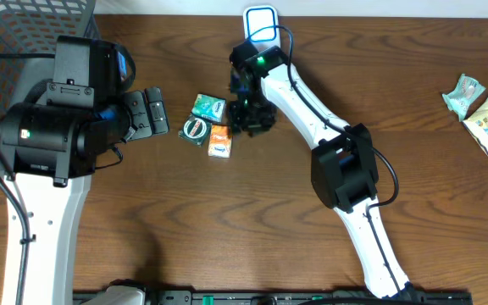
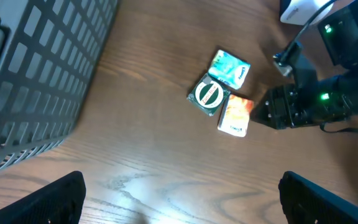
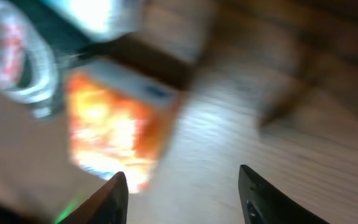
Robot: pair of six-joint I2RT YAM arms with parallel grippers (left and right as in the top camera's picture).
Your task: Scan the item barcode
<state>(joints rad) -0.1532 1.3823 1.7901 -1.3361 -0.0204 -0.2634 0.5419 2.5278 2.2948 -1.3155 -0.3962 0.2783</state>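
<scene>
Three small items lie together mid-table: a teal packet (image 1: 208, 105), a square green packet (image 1: 196, 129) and an orange box (image 1: 219, 141). No barcode shows on any of them. My right gripper (image 1: 251, 115) hovers low just right of the orange box (image 3: 114, 127), open, with only bare wood between its fingers (image 3: 112, 198); this view is blurred by motion. My left gripper (image 1: 152, 112) stays wide open to the left of the items, holding nothing. In the left wrist view the orange box (image 2: 235, 115) and both packets sit ahead, with the right gripper (image 2: 284, 107) beside them.
A white scanner unit (image 1: 261, 24) stands at the table's back edge behind the right arm. A grey plastic basket (image 1: 24, 34) fills the far left corner. Two snack packets (image 1: 485, 106) lie at the far right.
</scene>
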